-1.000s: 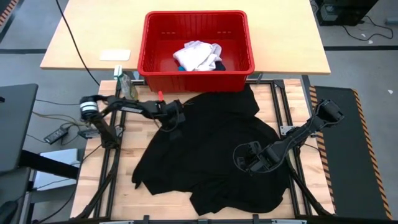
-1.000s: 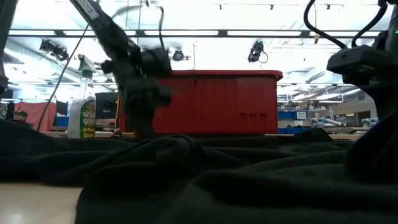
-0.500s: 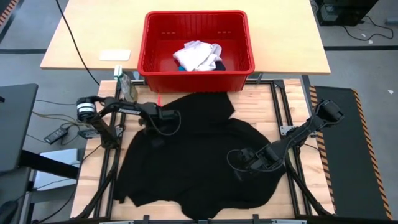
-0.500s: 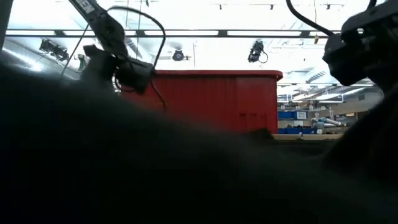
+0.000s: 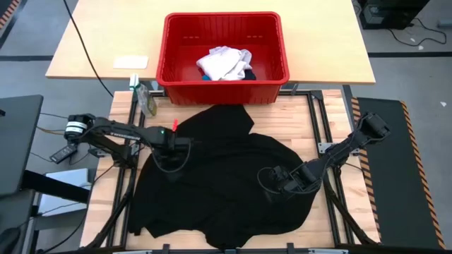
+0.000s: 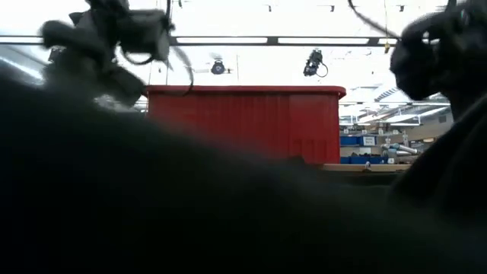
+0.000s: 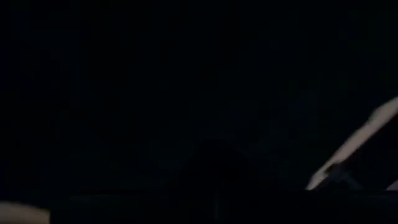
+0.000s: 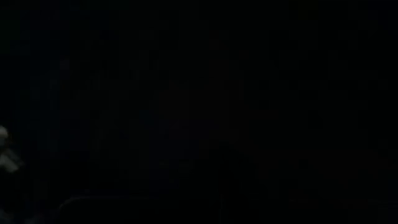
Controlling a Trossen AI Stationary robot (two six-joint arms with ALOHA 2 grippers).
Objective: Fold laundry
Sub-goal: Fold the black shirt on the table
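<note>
A large black shirt [image 5: 226, 183] lies spread over the wooden table, and in the low view its cloth [image 6: 190, 213] fills the lower picture. My left gripper [image 5: 171, 146] is shut on the shirt's far left part. My right gripper [image 5: 274, 180] is shut on its right part. Both wrist views show mostly dark cloth. A white garment [image 5: 224, 62] and a small blue piece [image 5: 205, 77] lie in the red basket [image 5: 164, 49] beyond the table's far edge. My left gripper holds the black shirt near its far left edge [image 5: 164, 156], coming from above and slanting down. The gripper itself hides the place of contact. The cloth [image 6: 68, 129] rises toward it and the rest lies on the table. My right gripper holds the shirt's right part [image 5: 286, 192] from above, slanting down. The fingers are buried in the dark cloth, so the kind of hold does not show. The cloth [image 6: 449, 152] climbs toward the gripper and the rest lies on the table.
A spray bottle [image 5: 145, 99] stands at the table's far left corner. The red basket sits on a light tabletop [image 5: 318, 42] behind the work table, with a white card [image 5: 131, 62] to its left. Bare wood [image 5: 304, 120] shows at the far right.
My left gripper has gone toward the table's near left and up a little, and has tipped steeply downward. The shirt has gone with it: its far part has drawn away from the basket, its left side has spread nearward. Cloth now fills the low view. My right gripper has turned and moved slightly nearward.
</note>
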